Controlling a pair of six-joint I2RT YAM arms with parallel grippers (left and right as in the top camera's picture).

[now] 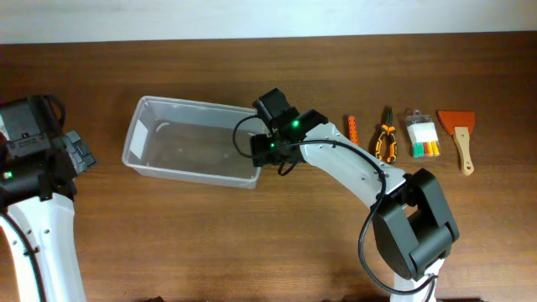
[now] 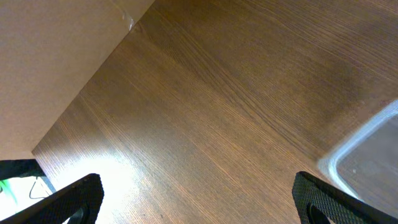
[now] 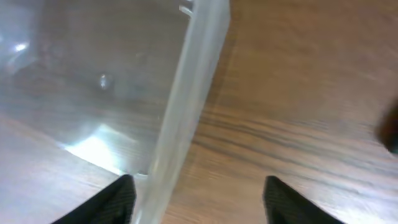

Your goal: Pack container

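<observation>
1. the container [image 1: 191, 141], a clear plastic bin, lies on the wooden table [image 1: 252, 243] left of centre and slightly askew, with nothing visible inside it.
2. the right gripper [image 1: 268, 141] is at the container's right end. in the right wrist view its fingers [image 3: 118, 199] are apart, one over the bin's interior and one over the table outside, with the end wall [image 3: 186, 106] between them. whether either finger touches the wall cannot be told.
3. the left gripper [image 1: 80, 155] hangs near the table's left edge, well apart from the container. in the left wrist view its fingers [image 2: 68, 199] are spread wide over bare wood, gripping nothing, and a corner of the bin shows at the right edge of that view.
4. a row of items lies at the right, towards the far side. from left to right:
   - a small orange stick [image 1: 352, 127]
   - pliers [image 1: 386, 141] with orange and black handles
   - a clear packet [image 1: 422, 138] of coloured pieces
   - a scraper [image 1: 459, 138] with an orange blade and a wooden handle
</observation>
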